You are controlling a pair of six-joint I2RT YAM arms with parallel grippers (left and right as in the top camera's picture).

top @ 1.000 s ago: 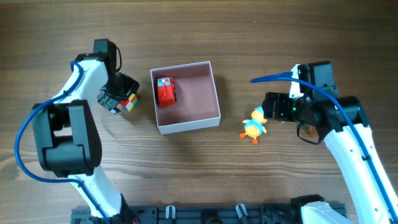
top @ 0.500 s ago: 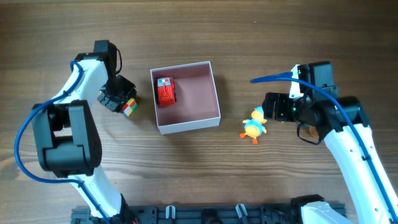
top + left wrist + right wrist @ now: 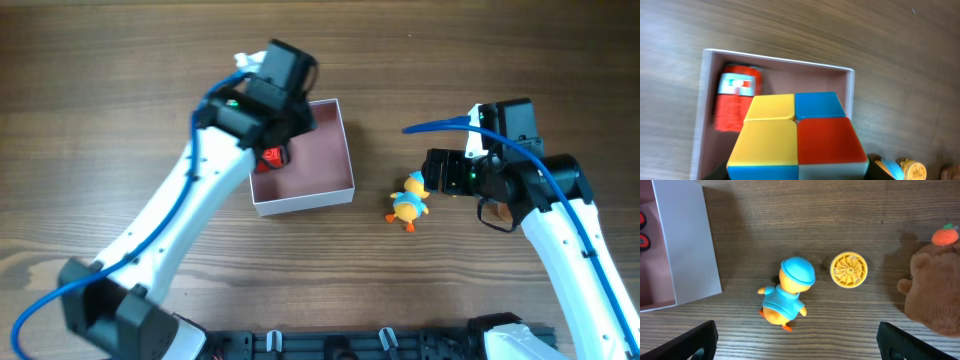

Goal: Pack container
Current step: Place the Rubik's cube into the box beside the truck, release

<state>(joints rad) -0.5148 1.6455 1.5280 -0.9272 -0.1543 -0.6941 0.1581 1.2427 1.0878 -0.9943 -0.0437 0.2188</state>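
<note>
**Overhead and wrist views, packing in progress.** The container (image 3: 318,160), a shallow square open-topped box with thin white walls and a dusty pink floor, sits on the brown wood-grain table (image 3: 520,60) between my two arms. My left claw (image 3: 272,135) hangs over the container's far left corner. It is closed on a multicoloured plastic puzzle cube (image 3: 797,132), whose yellow, blue and red tiles fill the left wrist view. The fingers show only as dark corners beneath it. A red toy car (image 3: 735,102) lies inside the container, near its left wall.

My right claw (image 3: 435,172) is spread wide and holds nothing, off to the right of the container. Just right of the container stands a small orange plastic duck with a blue cap (image 3: 787,292). Beyond it lie a yellow ribbed disc (image 3: 849,270) and then a brown plush toy (image 3: 932,297).

**Handling, as I judge it.** The container looks light and card-thin, so it should slide at a nudge and its walls should flex if pinched. I would not lift it. If it needs steadying, I would press near a corner, where the walls brace each other. The puzzle cube is stiff with slick flat faces. It is best gripped on opposite faces and let go low over the bare pink floor right of the car.
</note>
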